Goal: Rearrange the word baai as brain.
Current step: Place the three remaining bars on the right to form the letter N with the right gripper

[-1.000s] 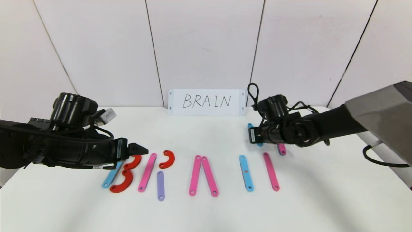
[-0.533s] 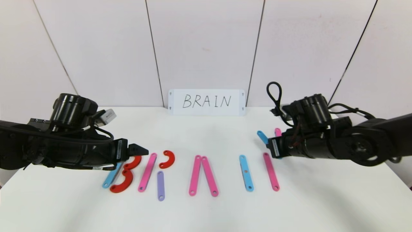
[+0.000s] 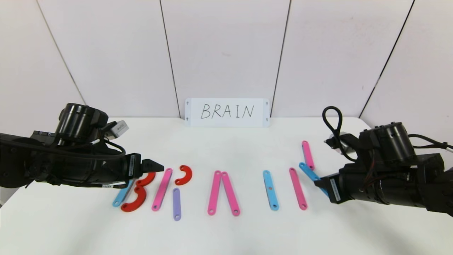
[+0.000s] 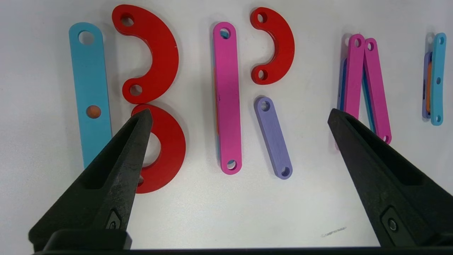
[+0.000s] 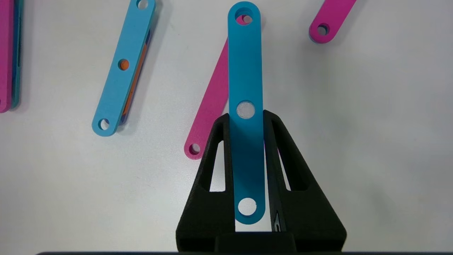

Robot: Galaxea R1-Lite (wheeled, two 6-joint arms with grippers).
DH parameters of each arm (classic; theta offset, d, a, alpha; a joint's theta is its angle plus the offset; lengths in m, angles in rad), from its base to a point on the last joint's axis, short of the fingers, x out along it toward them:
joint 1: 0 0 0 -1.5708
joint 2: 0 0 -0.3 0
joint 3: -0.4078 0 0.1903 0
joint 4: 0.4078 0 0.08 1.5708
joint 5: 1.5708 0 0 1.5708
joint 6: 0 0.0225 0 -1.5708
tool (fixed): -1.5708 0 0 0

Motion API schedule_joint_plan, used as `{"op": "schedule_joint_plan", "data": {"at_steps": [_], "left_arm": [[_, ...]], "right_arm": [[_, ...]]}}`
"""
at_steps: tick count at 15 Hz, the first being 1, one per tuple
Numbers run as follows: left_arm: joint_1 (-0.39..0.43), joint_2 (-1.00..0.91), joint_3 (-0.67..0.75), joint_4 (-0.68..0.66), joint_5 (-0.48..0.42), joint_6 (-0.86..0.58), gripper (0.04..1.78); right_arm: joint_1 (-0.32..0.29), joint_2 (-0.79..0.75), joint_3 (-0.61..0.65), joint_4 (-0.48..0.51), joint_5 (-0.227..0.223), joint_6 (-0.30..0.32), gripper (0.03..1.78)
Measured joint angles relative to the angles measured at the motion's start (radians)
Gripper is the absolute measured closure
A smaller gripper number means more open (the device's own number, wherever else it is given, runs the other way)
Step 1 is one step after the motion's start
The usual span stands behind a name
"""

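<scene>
The strip letters lie in a row on the white table (image 3: 226, 233). A light-blue bar (image 3: 120, 196) and two red curves (image 3: 136, 200) form the first letter. A pink bar (image 3: 161, 189), a red curve (image 3: 184, 175) and a lilac bar (image 3: 176, 204) come after it, then two pink bars (image 3: 223, 193) in a peak, a light-blue bar (image 3: 270, 190) and a pink bar (image 3: 298, 188). My right gripper (image 3: 317, 183) is shut on a light-blue bar (image 5: 246, 71) and holds it over the pink bar (image 5: 212, 102). My left gripper (image 3: 155, 165) is open above the red curves (image 4: 170, 148).
A white card (image 3: 227, 112) with handwritten "BRAIN" stands at the back against the wall. A loose pink bar (image 3: 308, 154) lies behind my right gripper; its end shows in the right wrist view (image 5: 331, 19).
My right arm has swung from the back of the table to the front right, carrying the light-blue bar. The loose pink bar is now uncovered. My left arm has not moved.
</scene>
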Motion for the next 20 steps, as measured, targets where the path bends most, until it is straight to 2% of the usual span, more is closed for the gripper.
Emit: {"op": "schedule_joint_plan", "data": {"at_steps": [3,8,13,20], "left_arm": [[0.0,0.0,0.001,-0.001,0.0,0.0,0.08],[0.0,0.0,0.002,-0.002,0.002,0.0,0.08],[0.0,0.0,0.001,-0.002,0.002,0.0,0.08],[0.0,0.0,0.001,-0.002,0.002,0.0,0.08]], "right_arm": [[-0.037,0.009,0.073,-0.111,0.041,-0.06,1.52],[-0.068,0.039,0.103,-0.123,0.098,-0.103,1.52],[-0.09,0.107,0.121,-0.222,0.106,-0.106,1.52],[-0.101,0.143,0.129,-0.239,0.109,-0.123,1.52]]}}
